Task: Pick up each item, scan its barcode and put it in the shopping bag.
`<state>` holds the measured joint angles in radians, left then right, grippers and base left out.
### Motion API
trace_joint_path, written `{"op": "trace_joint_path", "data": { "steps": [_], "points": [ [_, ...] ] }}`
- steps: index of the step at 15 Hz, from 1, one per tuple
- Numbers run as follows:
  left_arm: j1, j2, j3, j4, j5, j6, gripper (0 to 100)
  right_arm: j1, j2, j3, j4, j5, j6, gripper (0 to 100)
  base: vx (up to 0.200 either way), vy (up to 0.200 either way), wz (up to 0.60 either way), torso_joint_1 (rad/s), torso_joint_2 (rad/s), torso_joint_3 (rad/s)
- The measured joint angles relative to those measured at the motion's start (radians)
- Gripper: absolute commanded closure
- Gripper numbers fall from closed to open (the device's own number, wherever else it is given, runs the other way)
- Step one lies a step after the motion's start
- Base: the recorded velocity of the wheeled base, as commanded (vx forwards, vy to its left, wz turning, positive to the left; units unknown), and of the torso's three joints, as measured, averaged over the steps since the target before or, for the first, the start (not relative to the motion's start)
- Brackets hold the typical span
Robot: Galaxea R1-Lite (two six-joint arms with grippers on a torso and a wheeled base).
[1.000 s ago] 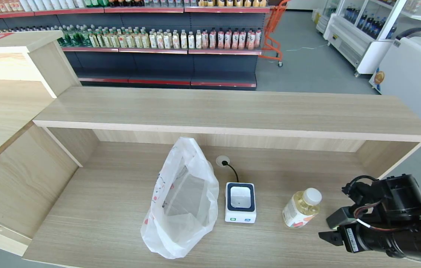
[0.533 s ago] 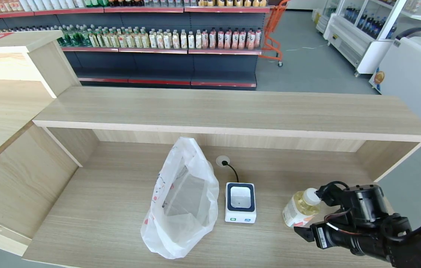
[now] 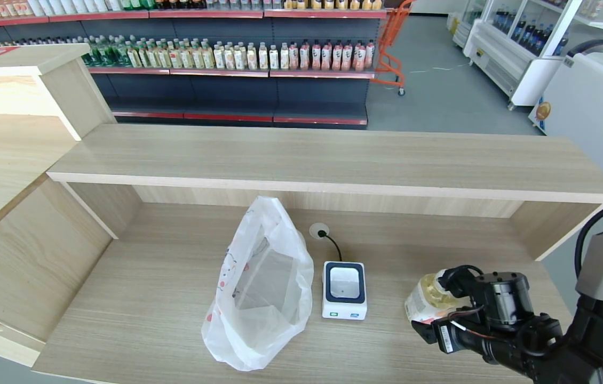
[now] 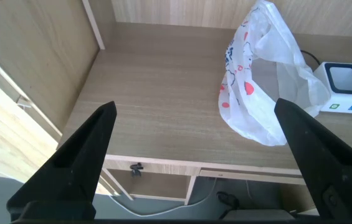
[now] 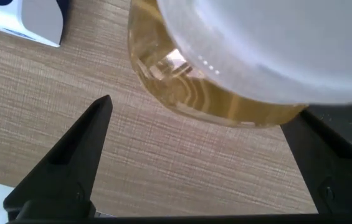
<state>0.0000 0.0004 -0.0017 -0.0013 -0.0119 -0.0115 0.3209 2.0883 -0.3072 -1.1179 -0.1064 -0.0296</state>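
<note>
A small bottle [image 3: 420, 302] of yellow liquid with a white cap stands on the wooden counter [image 3: 147, 298], right of the scanner [image 3: 344, 289]. My right gripper [image 3: 435, 305] is at the bottle, open, not yet around it. In the right wrist view the bottle [image 5: 213, 93] sits close beyond the spread fingers [image 5: 70, 168] of that gripper [image 5: 200, 113]. A white plastic shopping bag [image 3: 259, 288] stands open-mouthed left of the scanner. My left gripper [image 4: 194, 107] hangs open off the counter's near left side, holding nothing, with the bag [image 4: 256, 81] and scanner [image 4: 347, 87] beyond it.
A raised wooden ledge [image 3: 333, 160] runs along the back of the counter, with side walls at both ends. The scanner's black cable [image 3: 332, 242] runs to a hole in the counter behind it. Shelves of drinks [image 3: 227, 56] stand across the aisle.
My right arm has moved left and forward from the counter's right edge until its open fingers are beside the bottle. Bag, scanner and bottle have stayed put.
</note>
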Motion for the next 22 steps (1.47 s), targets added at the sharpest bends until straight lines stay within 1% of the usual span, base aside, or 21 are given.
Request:
{"op": "trace_joint_path", "data": {
  "steps": [7,10,14,17,21,22],
  "points": [
    [0.0,0.0,0.0,0.0,0.0,0.0,0,0.031,0.105,-0.013,-0.193,0.005,-0.04,0,0.0,0.0,0.0,0.0,0.0,0.0],
    [0.0,0.0,0.0,0.0,0.0,0.0,0,0.034,0.141,-0.037,-0.23,0.006,-0.039,0,0.0,0.0,0.0,0.0,0.0,0.0],
    [0.0,0.0,0.0,0.0,0.0,0.0,0,0.034,0.172,-0.101,-0.239,0.005,-0.037,0,0.0,0.0,0.0,0.0,0.0,0.0],
    [0.0,0.0,0.0,0.0,0.0,0.0,0,0.045,0.187,-0.137,-0.285,0.003,-0.034,0,0.0,0.0,0.0,0.0,0.0,0.0],
    [0.0,0.0,0.0,0.0,0.0,0.0,0,0.065,0.196,-0.15,-0.344,0.005,-0.031,0,0.0,0.0,0.0,0.0,0.0,0.0],
    [0.0,0.0,0.0,0.0,0.0,0.0,0,0.066,0.197,-0.147,-0.348,0.006,-0.022,100,0.0,0.0,0.0,0.0,0.0,0.0]
  ]
}}
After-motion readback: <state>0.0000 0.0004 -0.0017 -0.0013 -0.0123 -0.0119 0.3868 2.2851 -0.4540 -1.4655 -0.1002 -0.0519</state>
